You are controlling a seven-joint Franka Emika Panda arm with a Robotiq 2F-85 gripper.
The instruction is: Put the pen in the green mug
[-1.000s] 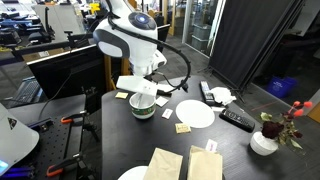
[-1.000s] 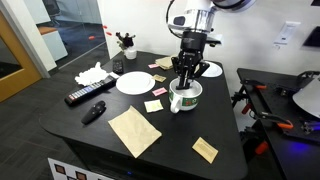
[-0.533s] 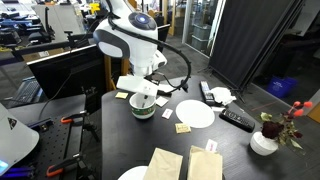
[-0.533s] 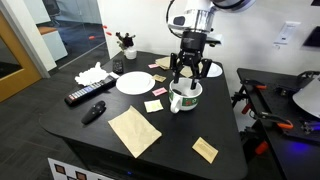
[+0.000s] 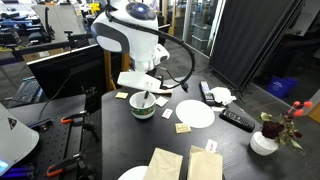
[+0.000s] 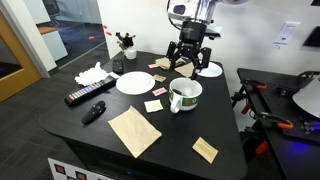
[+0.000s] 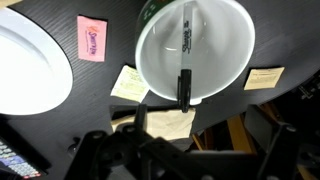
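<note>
The green mug (image 6: 187, 103) stands near the middle of the black table, also seen in an exterior view (image 5: 143, 111). In the wrist view its white inside (image 7: 222, 50) faces me. The dark pen (image 7: 185, 60) lies inside it, its upper end leaning over the rim. My gripper (image 6: 192, 64) hangs open well above the mug, holding nothing, and touches neither mug nor pen. In the wrist view the gripper (image 7: 190, 150) shows only as dark blurred fingers along the bottom edge, spread wide apart.
A white plate (image 6: 133, 82) lies beside the mug, with a black remote (image 6: 85, 96) and a short dark object (image 6: 94, 111) further out. Brown napkins (image 6: 135, 131), sticky notes (image 7: 128, 83) and a pink packet (image 7: 90, 37) lie around. A flower vase (image 5: 266, 140) stands at one corner.
The gripper was low over the mug with its jaws nearly shut; it has opened wide and risen clear of the mug. The pen stays in the mug.
</note>
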